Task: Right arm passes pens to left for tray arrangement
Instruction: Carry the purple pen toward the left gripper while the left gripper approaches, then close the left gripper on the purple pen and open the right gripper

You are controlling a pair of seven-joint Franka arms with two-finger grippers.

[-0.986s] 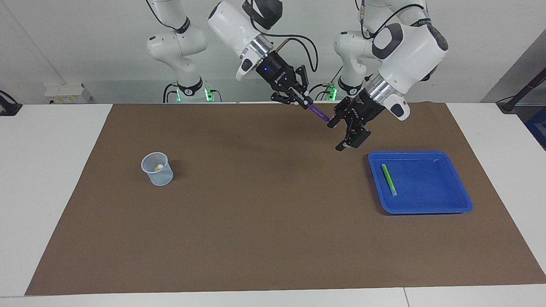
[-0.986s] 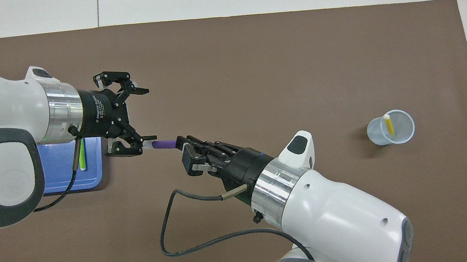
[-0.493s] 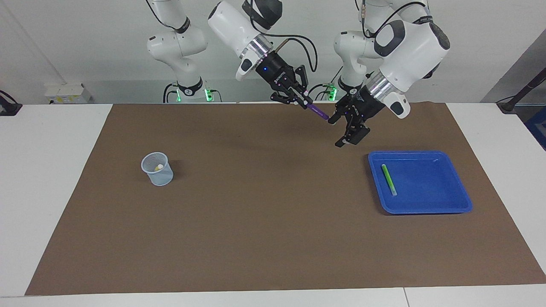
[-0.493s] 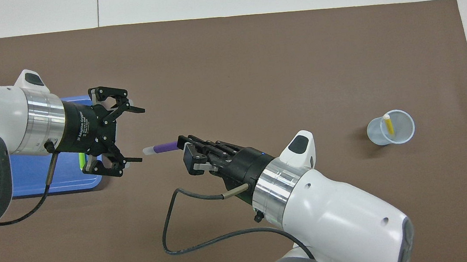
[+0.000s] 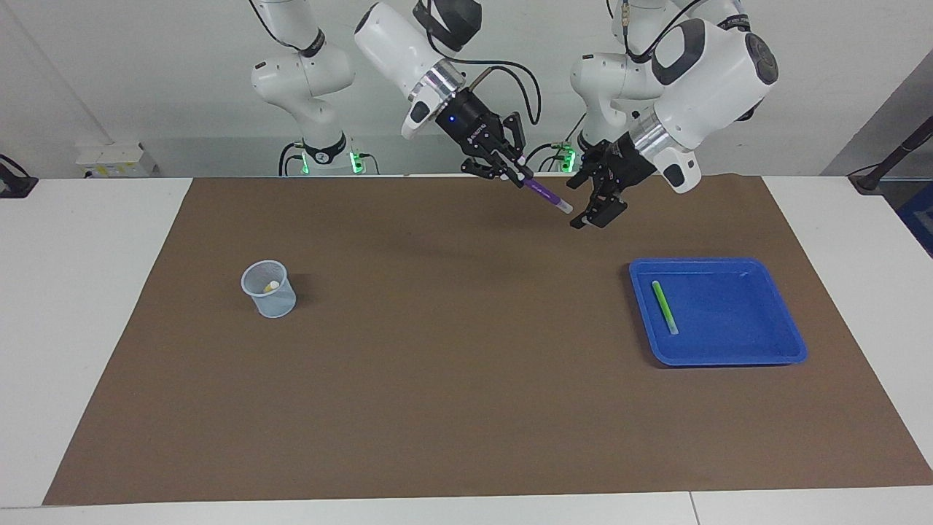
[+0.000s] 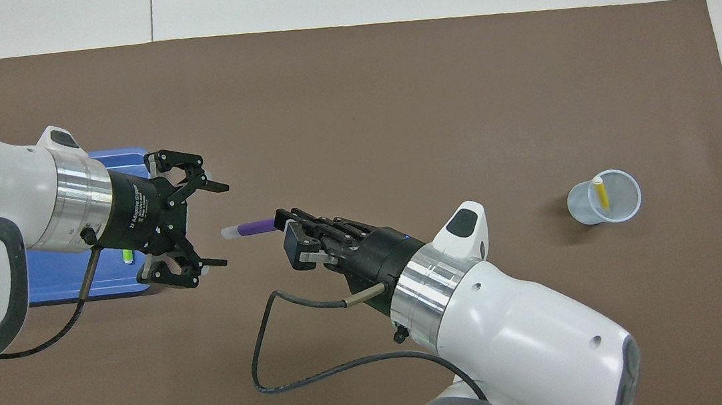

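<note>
Right claw [image 5: 519,173] [image 6: 281,223]: clamped tight on the purple pen [image 5: 543,192] [image 6: 255,227], gripping it at one end. The pen's whitish free tip points at the left claw. Held up in the air above the brown mat [image 5: 452,379] [image 6: 391,105], at the edge of the mat nearest the robots.

Left claw [image 5: 589,200] [image 6: 214,224]: spread wide, holding nothing. It faces the pen's free tip, the tip just short of the gap between its fingers [image 6: 215,188], not touching either. Also raised over the mat, beside the tray and not above it in the facing view.

Tray [image 5: 773,348] [image 6: 48,289]: blue, flat on the mat toward the left arm's end of the counter [image 5: 95,292]. Green pen [image 5: 664,307] [image 6: 128,256] lies inside it, close to the rim on the side toward the right arm's end. From overhead the left arm hides most of both.

Plastic cup [image 5: 269,289] [image 6: 603,197]: pale blue, upright on the mat toward the right arm's end, well apart from the tray. Yellow pen [image 5: 270,286] [image 6: 600,193] stands inside it, leaning against the wall.
</note>
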